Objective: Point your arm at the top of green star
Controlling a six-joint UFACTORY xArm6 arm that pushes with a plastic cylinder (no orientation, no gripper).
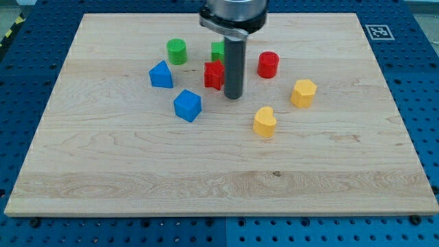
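The work surface is a pale wooden board (pixel 226 178) with visible grain, lying flat on a blue perforated table (pixel 418 82) that shows on all sides of it. A small black-and-white marker tag (pixel 378 31) sits at the board's corner at the view's top right. A strip of yellow-and-black hazard tape (pixel 9 31) shows at the view's top left edge.

The arm carries no gripper, so there is nothing to open or close; it ends in a dark rod under a round metal collar (pixel 233 15). My tip (pixel 233 96) rests on the board just to the view's right of the red block (pixel 214 74), whose shape is irregular and partly hidden by the rod.

The green star (pixel 217 50) lies toward the view's top from the tip, directly above the red block and largely hidden behind the rod; only its left part shows, so the star shape cannot be confirmed.

Other blocks:
- A green cylinder (pixel 177 51) stands to the view's left of the green star.
- A red cylinder (pixel 268 64) stands to the view's right of the rod.
- A blue block with a peaked top (pixel 161 75) lies left of the red block.
- A blue cube (pixel 187 106) lies below it, toward the view's bottom.
- A yellow hexagonal block (pixel 303 93) lies at the view's right.
- A yellow heart-shaped block (pixel 265 122) lies below and right of the tip.
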